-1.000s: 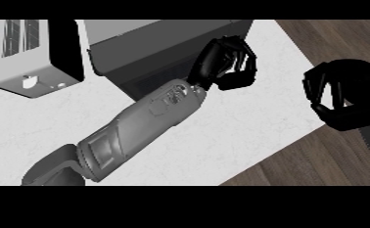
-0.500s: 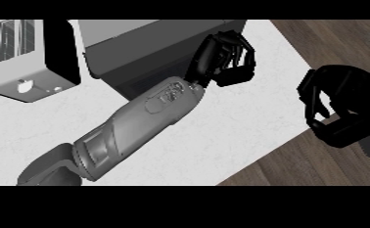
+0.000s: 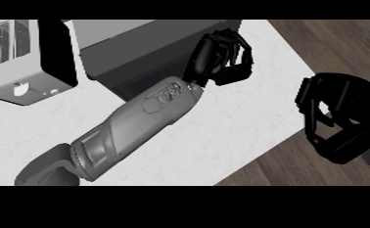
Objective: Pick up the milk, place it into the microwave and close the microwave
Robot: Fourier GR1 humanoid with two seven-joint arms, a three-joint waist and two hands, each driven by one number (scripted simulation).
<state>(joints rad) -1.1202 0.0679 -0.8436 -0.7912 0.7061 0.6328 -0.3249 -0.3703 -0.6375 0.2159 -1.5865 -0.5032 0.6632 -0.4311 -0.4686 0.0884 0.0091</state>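
The microwave (image 3: 137, 58) is a dark grey box at the back of the white counter (image 3: 239, 124). My left forearm crosses the counter from the lower left. My left hand (image 3: 220, 58) is at the microwave's right end with its fingers curled just past the dark face. No milk shows in the view, and I see nothing inside the left hand's curl. My right hand (image 3: 336, 117) hangs at the right, past the counter's edge and above the wooden floor. Its fingers are curled and hold nothing.
A white appliance (image 3: 25, 82) with a black panel (image 3: 56, 51) stands at the far left, beside the microwave. The counter's edge runs diagonally at the lower right, with brown wooden floor (image 3: 325, 41) beyond it.
My left hand has moved slightly up and left, closer to the microwave's right end. My right hand has sunk toward the view's lower right.
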